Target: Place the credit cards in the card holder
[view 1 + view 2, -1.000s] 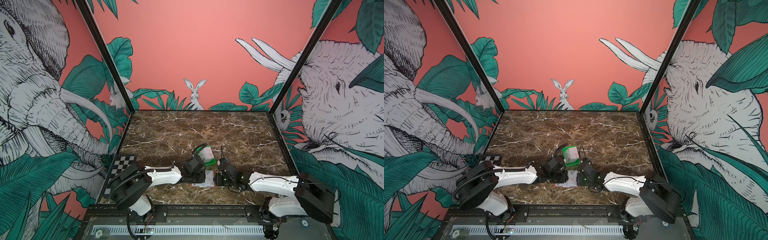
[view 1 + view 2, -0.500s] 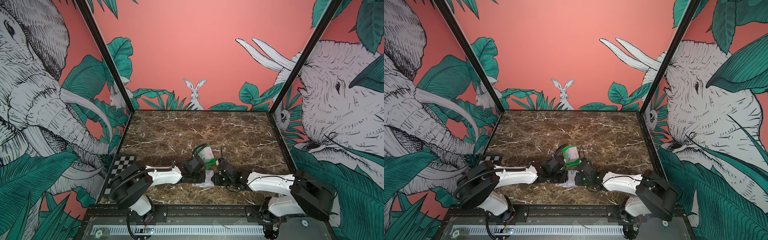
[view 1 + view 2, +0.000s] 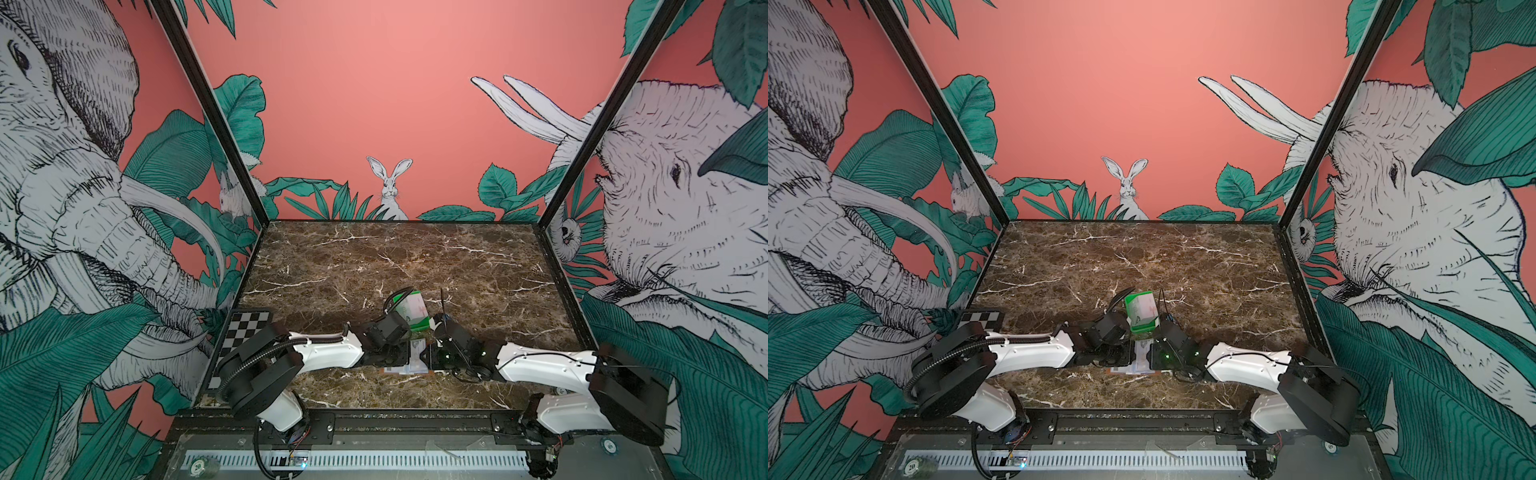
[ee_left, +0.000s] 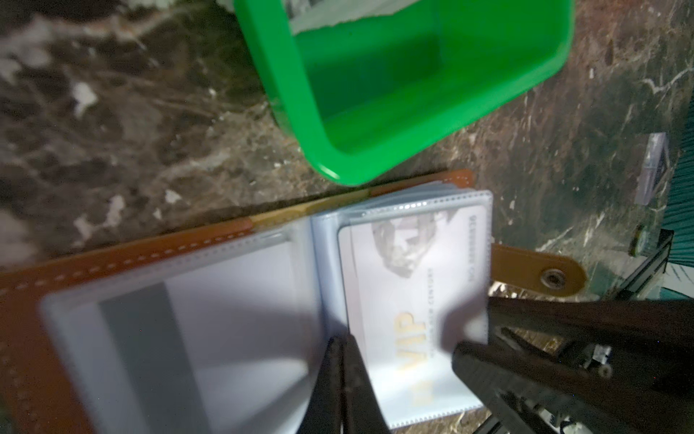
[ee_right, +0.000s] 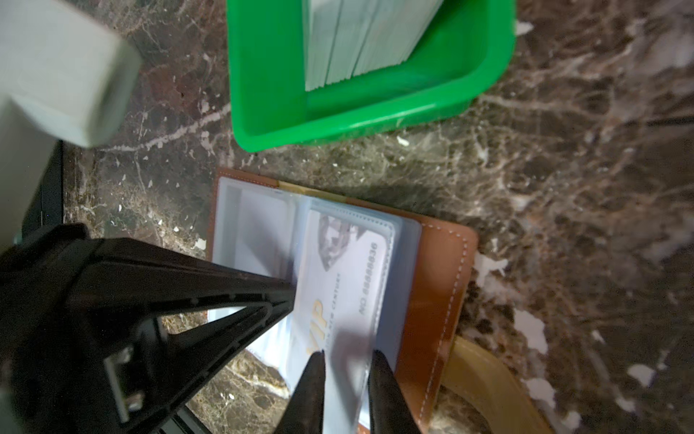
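Tan card holder (image 4: 124, 259) lies open beside the green tray (image 5: 263, 112), long axis left-to-right, snap tab (image 4: 537, 276) rightward, clear sleeves (image 4: 233, 338) up; left gripper (image 4: 340, 349) closed at its fold, right gripper (image 5: 347, 360) slightly parted over a sleeved card (image 5: 349, 285).

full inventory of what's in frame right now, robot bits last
table: 1, brown marble, cell floor.
checkerboard: 1, black and white, table's left edge.
green tray: 1, bright green, just behind the card holder.
card stack: several, count unclear, pale, in the tray.
card holder: 1, tan-brown, lying open near the table's front.
VIP card: 1, white with gold print, in a clear sleeve.
striped card: 1, white with grey stripe, in the opposite sleeve.
left gripper: 1, black, jaws shut, tips on the sleeves.
right gripper: 1, black, jaws slightly apart at the VIP card's sleeve.
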